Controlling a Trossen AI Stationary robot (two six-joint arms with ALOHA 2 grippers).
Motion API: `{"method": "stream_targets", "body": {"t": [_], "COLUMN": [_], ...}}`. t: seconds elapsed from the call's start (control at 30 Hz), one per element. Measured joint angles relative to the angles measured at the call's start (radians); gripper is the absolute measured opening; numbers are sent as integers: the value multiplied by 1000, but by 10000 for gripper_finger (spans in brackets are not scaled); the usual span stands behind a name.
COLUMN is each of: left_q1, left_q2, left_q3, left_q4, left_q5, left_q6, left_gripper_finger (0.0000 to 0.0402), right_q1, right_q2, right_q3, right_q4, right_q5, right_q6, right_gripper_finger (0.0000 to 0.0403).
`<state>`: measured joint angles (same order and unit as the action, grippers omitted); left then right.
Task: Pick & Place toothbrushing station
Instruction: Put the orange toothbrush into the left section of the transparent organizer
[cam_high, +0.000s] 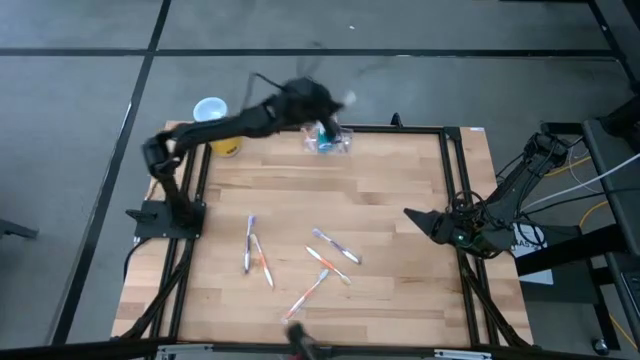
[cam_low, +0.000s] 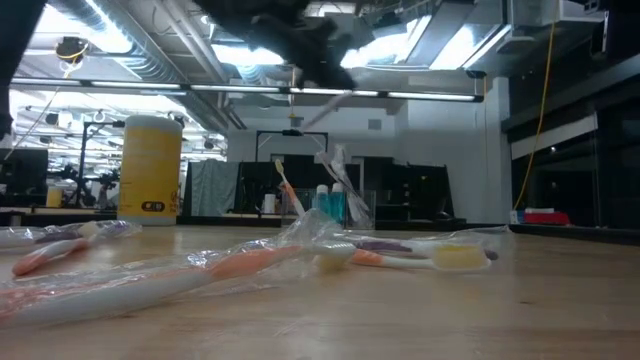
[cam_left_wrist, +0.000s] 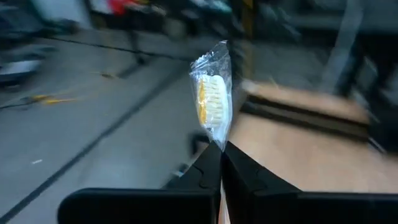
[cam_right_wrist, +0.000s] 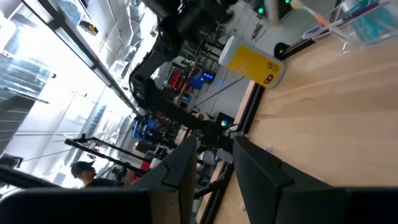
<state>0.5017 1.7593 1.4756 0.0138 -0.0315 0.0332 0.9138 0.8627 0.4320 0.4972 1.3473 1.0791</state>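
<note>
The toothbrushing station (cam_high: 328, 142), a clear low holder with brushes standing in it, sits at the table's far edge; it also shows in the low view (cam_low: 335, 205). My left gripper (cam_left_wrist: 221, 163) is raised above that far edge (cam_high: 325, 100), shut on a toothbrush in a clear wrapper (cam_left_wrist: 211, 99). My right gripper (cam_right_wrist: 214, 168) waits at the table's right side (cam_high: 415, 218), open, with nothing between its fingers. Several wrapped toothbrushes (cam_high: 335, 245) lie flat on the table's middle and near part. My left gripper pinches the wrapped toothbrush between its two fingers just below the bristle head (cam_left_wrist: 219, 142). The head with its pale yellow bristles sticks out past the fingertips. The handle is hidden behind the fingers. The brush is lifted clear of the table.
A yellow canister with a white top (cam_high: 218, 128) stands at the far left corner, left of the station. Loose wrapped brushes (cam_low: 250, 262) lie close to the low camera. Bare wood lies between the station and the loose brushes. The table frame's black rails (cam_high: 445, 180) run along the edges.
</note>
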Motion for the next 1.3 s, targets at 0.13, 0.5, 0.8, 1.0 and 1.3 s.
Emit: {"method": "stream_targets", "body": {"t": [0.13, 0.5, 0.8, 1.0, 1.3], "left_q1": [117, 146, 100, 87, 97], "left_q2": [-110, -149, 25, 180, 225], "left_q3": [-204, -685, -702, -654, -620], "left_q4": [250, 999, 1273, 1364, 1332], "left_q5": [-24, -143, -296, -320, -370], "left_q6": [-174, -462, -415, -416, -405], "left_gripper_finger": [1, 1, 1, 1, 1], "right_q1": [0, 0, 0, 0, 0], "right_q2": [0, 0, 0, 0, 0], "right_q3": [0, 0, 0, 0, 0], "right_q4": [1, 8, 165, 276, 345], "right_q5": [25, 26, 26, 18, 11], "right_q6": [-18, -65, -218, -308, -385], "right_gripper_finger": [109, 109, 109, 109, 109]}}
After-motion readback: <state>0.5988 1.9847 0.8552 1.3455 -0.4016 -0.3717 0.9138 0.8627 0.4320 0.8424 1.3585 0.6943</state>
